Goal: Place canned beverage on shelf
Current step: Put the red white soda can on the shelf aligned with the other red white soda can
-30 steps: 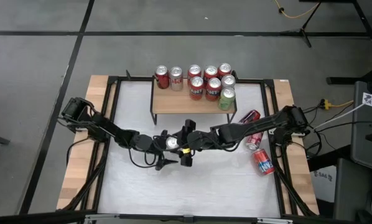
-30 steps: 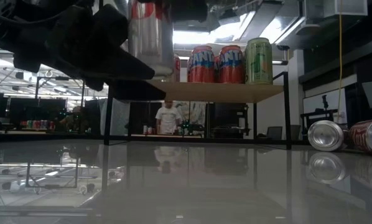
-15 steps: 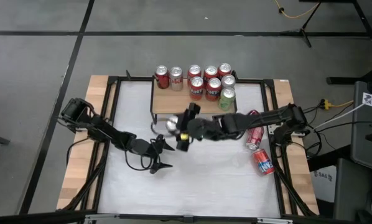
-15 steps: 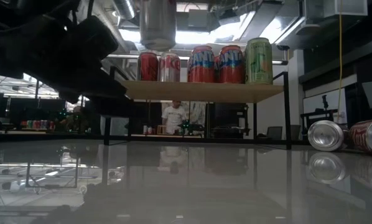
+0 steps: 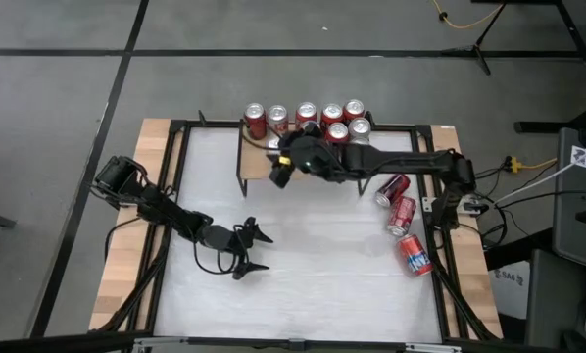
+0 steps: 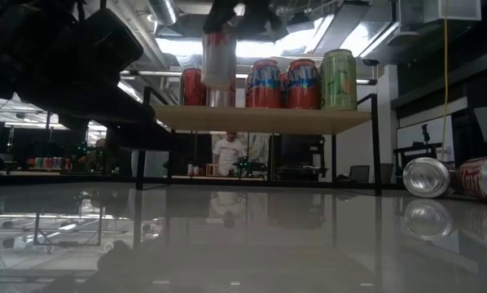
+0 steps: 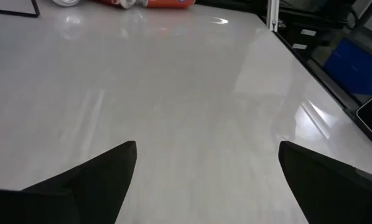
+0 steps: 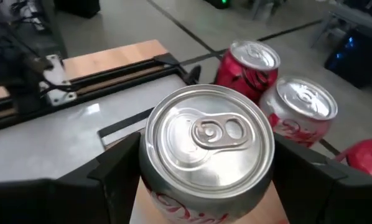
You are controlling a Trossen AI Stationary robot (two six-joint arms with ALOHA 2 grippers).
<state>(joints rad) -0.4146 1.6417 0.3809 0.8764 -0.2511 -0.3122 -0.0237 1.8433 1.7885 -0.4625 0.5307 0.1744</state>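
Note:
A silver canned beverage (image 8: 208, 134) with red print stands upright between the fingers of my right gripper (image 5: 279, 155). In the low view the same can (image 6: 217, 59) hangs above the left part of the shelf (image 6: 260, 120), a light-wood plank on thin black legs at the table's far edge (image 5: 257, 169). Several red cans (image 5: 330, 122) and a green one (image 6: 339, 79) stand on the plank. My left gripper (image 5: 253, 250) is open above the bare table left of the middle, its fingers (image 7: 108, 180) wide apart with nothing between them. My right gripper pinches the can's side wall (image 8: 150, 182) just below the top rim, one finger (image 8: 120, 168) on each side. The fingers come from the table's right, slanting a little downward. The can stays upright, top up, lifted clear above the shelf's plank.
Three red cans (image 5: 402, 218) lie on their sides on the table's right, near the right arm's base; two of them show in the low view (image 6: 427, 177). The plank's left front part is bare. Black frame rails (image 5: 175, 196) run along the table's edges.
My right gripper has carried the can from the table's middle up and toward the far edge, turning as it went, until it is over the shelf's left part. My left gripper, still open, has drawn back a little toward the near left.

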